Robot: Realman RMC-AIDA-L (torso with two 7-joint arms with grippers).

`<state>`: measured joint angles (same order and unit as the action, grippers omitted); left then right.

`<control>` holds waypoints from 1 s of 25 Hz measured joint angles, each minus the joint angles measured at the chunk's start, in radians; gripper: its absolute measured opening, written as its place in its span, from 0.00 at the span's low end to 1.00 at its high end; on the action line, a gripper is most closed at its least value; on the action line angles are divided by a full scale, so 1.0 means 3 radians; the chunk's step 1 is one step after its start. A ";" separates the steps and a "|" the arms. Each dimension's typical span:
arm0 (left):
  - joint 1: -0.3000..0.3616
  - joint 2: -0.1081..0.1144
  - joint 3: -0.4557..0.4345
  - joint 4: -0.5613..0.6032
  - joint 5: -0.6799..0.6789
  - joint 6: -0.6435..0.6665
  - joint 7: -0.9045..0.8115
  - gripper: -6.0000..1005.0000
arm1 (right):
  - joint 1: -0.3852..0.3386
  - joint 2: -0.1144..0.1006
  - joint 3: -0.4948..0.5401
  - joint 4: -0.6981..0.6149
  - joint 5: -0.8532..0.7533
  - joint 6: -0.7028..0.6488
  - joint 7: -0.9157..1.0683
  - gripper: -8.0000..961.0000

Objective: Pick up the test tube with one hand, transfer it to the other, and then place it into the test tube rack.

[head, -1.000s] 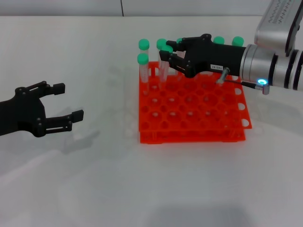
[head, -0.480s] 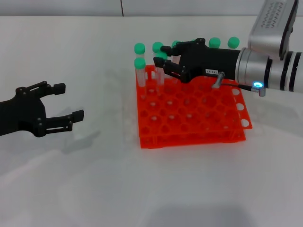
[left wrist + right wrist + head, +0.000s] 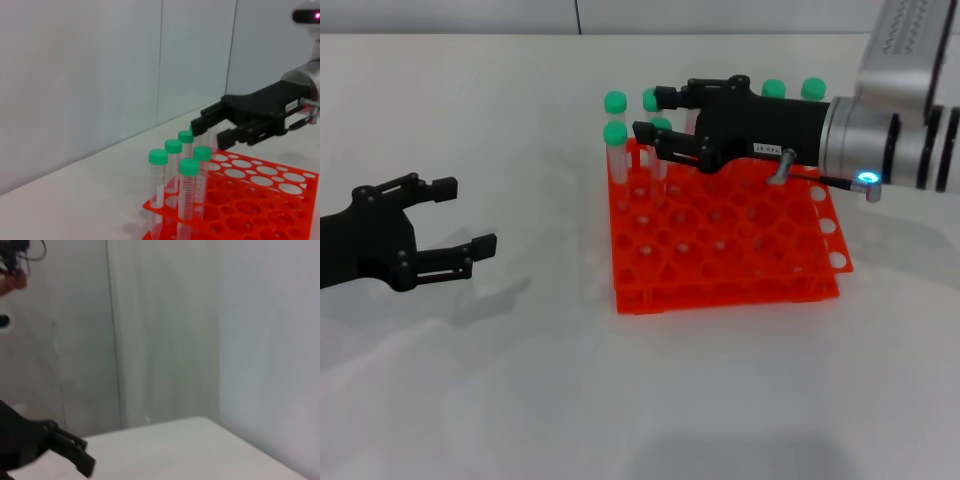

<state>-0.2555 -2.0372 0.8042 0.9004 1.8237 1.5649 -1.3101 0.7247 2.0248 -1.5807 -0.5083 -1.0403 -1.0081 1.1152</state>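
Over the orange rack's far-left corner, the right gripper hangs with fingers spread, holding nothing.

From the head view, the test tube rack (image 3: 725, 225) sits on the table (image 3: 520, 120); the right gripper (image 3: 655, 115) hovers above the green-capped tubes standing there, and the test tube (image 3: 661, 150) stands in a hole just below its fingers, apart from them. Well left of the rack, the left gripper (image 3: 460, 215) hangs above the table with fingers spread and empty. From the left wrist view, the rack (image 3: 250, 200) holds a cluster of tubes (image 3: 180, 175) upright at its near corner, the right gripper (image 3: 207, 125) hanging just above and behind them. From the right wrist view, a black gripper (image 3: 35, 447), a pale wall (image 3: 200, 340) and the white table top show; which gripper it is, I cannot tell.
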 joint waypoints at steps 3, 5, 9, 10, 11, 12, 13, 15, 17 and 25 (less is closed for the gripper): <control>0.0012 0.0002 -0.0003 0.0000 -0.0003 0.0011 -0.0003 0.88 | -0.0112 -0.0037 0.0005 -0.0172 -0.0027 -0.0147 0.0056 0.52; 0.0015 0.0010 -0.0007 0.0000 -0.0005 0.0017 -0.0024 0.88 | -0.0220 -0.0079 0.0006 -0.0290 -0.0050 -0.0257 0.0086 0.52; 0.0000 0.0017 -0.0007 0.0000 -0.0005 0.0024 -0.0053 0.88 | -0.0376 -0.0211 0.0015 -0.0374 -0.0057 -0.0468 0.0129 0.52; -0.0006 0.0019 -0.0007 0.0000 -0.0007 0.0025 -0.0061 0.88 | -0.0404 -0.0258 0.0021 -0.0374 -0.0057 -0.0518 0.0154 0.52; -0.0010 0.0023 -0.0007 0.0000 -0.0010 0.0027 -0.0071 0.88 | -0.0426 -0.0286 0.0022 -0.0374 -0.0057 -0.0552 0.0170 0.54; -0.0013 0.0026 -0.0007 0.0000 -0.0013 0.0028 -0.0078 0.88 | -0.0447 -0.0315 0.0024 -0.0371 -0.0057 -0.0587 0.0181 0.56; -0.0015 0.0030 -0.0007 0.0000 -0.0017 0.0030 -0.0085 0.88 | -0.0474 -0.0351 0.0032 -0.0366 -0.0062 -0.0626 0.0191 0.59; -0.0018 0.0035 -0.0007 0.0000 -0.0021 0.0036 -0.0095 0.88 | -0.0515 -0.0393 0.0075 -0.0358 -0.0113 -0.0693 0.0207 0.63; -0.0022 0.0036 -0.0007 0.0000 -0.0027 0.0051 -0.0103 0.88 | -0.0567 -0.0421 0.0196 -0.0354 -0.0257 -0.0773 0.0232 0.70; -0.0079 0.0061 -0.0007 -0.0013 -0.0013 0.0119 -0.0177 0.88 | -0.0678 -0.0428 0.0967 -0.0307 -0.1143 -0.1163 0.0283 0.88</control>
<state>-0.2791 -2.0189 0.8023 0.8965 1.8198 1.6005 -1.3632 0.5211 1.8966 -1.2907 -0.6004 -1.3833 -1.3571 1.1999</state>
